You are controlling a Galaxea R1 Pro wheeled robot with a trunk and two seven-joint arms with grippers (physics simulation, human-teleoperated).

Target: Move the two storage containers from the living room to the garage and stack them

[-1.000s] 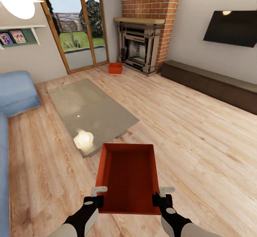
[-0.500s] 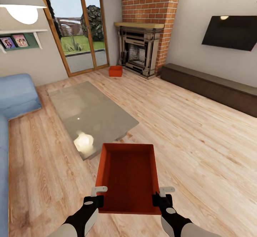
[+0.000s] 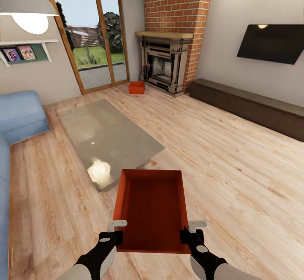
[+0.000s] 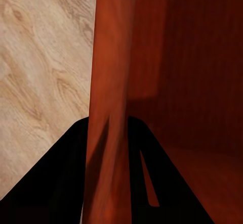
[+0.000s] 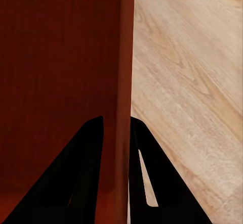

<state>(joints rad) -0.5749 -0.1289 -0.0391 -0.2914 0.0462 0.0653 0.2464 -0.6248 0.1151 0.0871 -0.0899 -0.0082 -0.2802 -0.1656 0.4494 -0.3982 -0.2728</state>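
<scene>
Left gripper (image 3: 116, 232) and right gripper (image 3: 191, 231) clamped on storage container (image 3: 151, 212) walls

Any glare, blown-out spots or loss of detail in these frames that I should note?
Head view: the lamp is blown out white, and its glare sits on the glass table; the far bin by the fireplace is small and soft. Left wrist view: the claw fingers are flat black silhouettes astride the held bin's wall. Right wrist view: same black fingers, no detail.
</scene>
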